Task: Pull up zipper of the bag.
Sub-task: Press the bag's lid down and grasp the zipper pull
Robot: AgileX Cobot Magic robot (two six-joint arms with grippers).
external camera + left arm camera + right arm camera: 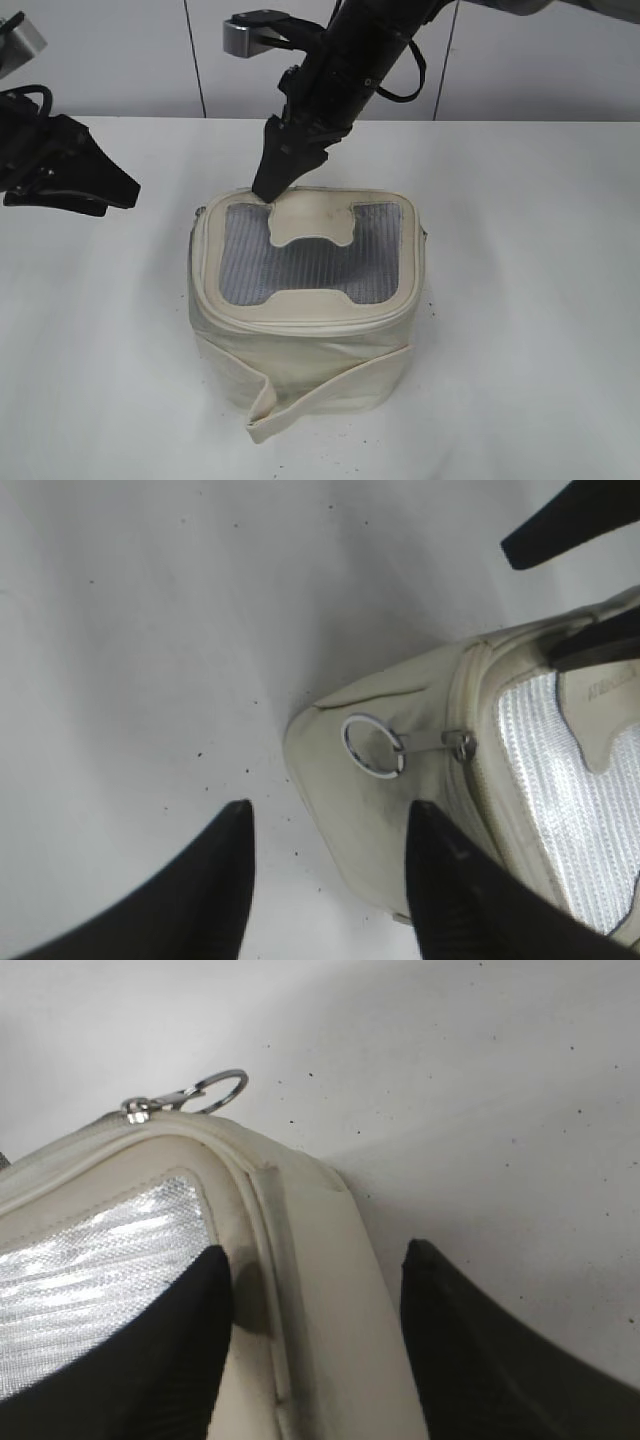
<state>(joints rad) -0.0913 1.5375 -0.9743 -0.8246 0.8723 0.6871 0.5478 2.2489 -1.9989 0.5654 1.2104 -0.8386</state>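
Right tool [268,188] is pressing open-jawed onto the bag's [305,330] back-left top corner, centre frame on the desk [540,300], straddling the zipper [262,1260] rim. Left tool [330,870], also spread and empty, is hanging beside the ring pull [373,746], lower centre of its view. Closing now risks pinching fabric, missing the ring, or tipping the soft bag. Faint lettering on the panel is unreadable.

Light: bright, even, soft shadows under my view.
Glare: grey mesh window [90,1260] shines silver.
Focus: my black fingertips [200,900] blur.
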